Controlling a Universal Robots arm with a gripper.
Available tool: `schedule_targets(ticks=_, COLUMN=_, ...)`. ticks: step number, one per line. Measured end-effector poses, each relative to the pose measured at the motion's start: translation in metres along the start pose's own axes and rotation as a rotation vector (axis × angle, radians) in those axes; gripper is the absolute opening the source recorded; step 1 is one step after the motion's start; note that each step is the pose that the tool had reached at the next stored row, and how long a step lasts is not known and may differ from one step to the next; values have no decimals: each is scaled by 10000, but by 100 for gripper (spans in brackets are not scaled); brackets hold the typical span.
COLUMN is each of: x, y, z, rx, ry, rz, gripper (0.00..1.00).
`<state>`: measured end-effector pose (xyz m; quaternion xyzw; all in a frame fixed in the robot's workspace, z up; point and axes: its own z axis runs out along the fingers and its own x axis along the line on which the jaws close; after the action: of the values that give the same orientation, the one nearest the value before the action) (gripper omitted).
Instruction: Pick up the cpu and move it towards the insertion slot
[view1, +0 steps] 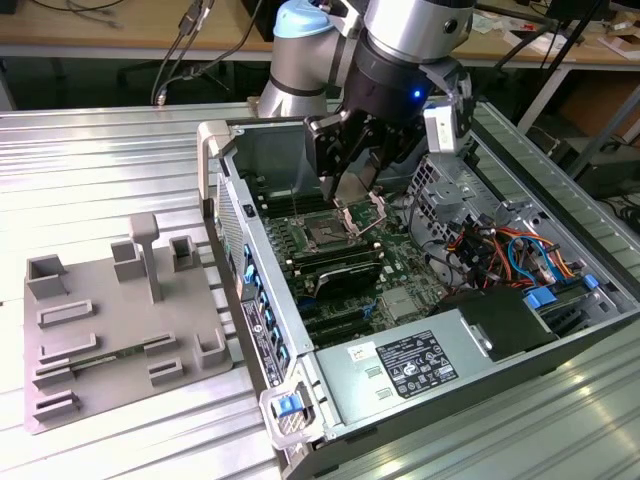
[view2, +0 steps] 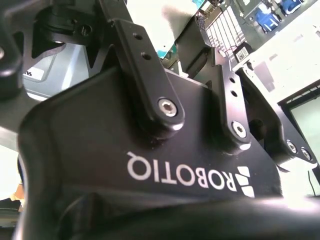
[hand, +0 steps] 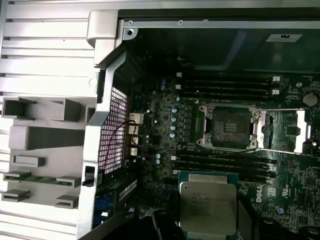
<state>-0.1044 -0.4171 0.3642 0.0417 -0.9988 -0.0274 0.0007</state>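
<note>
Gripper (view1: 352, 190) is inside the open PC case (view1: 225, 180), hanging above the motherboard (view1: 345, 245). In the first wrist view the cpu (hand: 207, 207) sits between the dark fingers (hand: 165, 227), its silver top facing the cam, so the jaws look clamped on the cpu by its edges; the contact points themselves are partly out of frame, so that's prob. but not certain. The cpu is off the board, held in the air, not seated.

The insertion slot (hand: 229, 127) is near the chip but not under it: a row of black memory slots (hand: 220, 164) lies between them in the first wrist view. The socket's hinged plate (hand: 285, 131) is flipped open to the side, dark centre exposed. In the exterior view the slot (view1: 328, 235) sits just below the gripper. The grey tray (view1: 125, 320) lies on the table (view1: 90, 160) outside the case, at the exterior view's left.

Risks, as I judge them:
- Edge grip is thin; a jolt or tilt could let the chip slip and drop onto the board.
- Coming in low could scrape it on the memory slots or the open bracket.
- Misaligned or rotated approach vs. the socket could damage the contacts.
- Bulky gripper close to the case wall and cables; may snag.
</note>
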Motion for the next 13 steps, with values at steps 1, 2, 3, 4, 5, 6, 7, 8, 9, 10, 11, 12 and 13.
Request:
schedule_targets(ticks=1, x=-7, y=-1, z=3, rx=-1, ry=1, rz=0, gripper=55)
schedule_targets(ticks=2, x=-12, y=-1, z=5, rx=-1, ry=0, rz=0, gripper=55)
schedule_targets(ticks=3, x=-23, y=-2, z=9, rx=-2, ry=1, rz=0, gripper=55)
schedule_targets(ticks=4, x=-31, y=-3, z=13, rx=-2, ry=1, rz=0, gripper=55)
schedule_targets(ticks=5, x=-37, y=-4, z=15, rx=-3, ry=0, rz=0, gripper=55)
schedule_targets(ticks=6, x=-50, y=-5, z=21, rx=-4, ry=0, rz=0, gripper=55)
schedule_targets(ticks=7, x=-59, y=-6, z=25, rx=-5, ry=0, rz=-1, gripper=55)
schedule_targets(ticks=8, x=-67, y=-7, z=28, rx=-6, ry=0, rz=0, gripper=55)
schedule_targets(ticks=9, x=-82, y=-9, z=34, rx=-6, ry=0, rz=-1, gripper=55)
schedule_targets(ticks=10, x=-93, y=-10, z=38, rx=-6, ry=0, rz=0, gripper=55)
schedule_targets(ticks=11, x=-108, y=-11, z=44, rx=-6, ry=0, rz=0, gripper=55)
schedule_targets(ticks=12, x=-120, y=-12, z=49, rx=-8, ry=0, rz=0, gripper=55)
schedule_targets(ticks=13, x=-128, y=-13, z=52, rx=-8, ry=0, rz=-1, gripper=55)
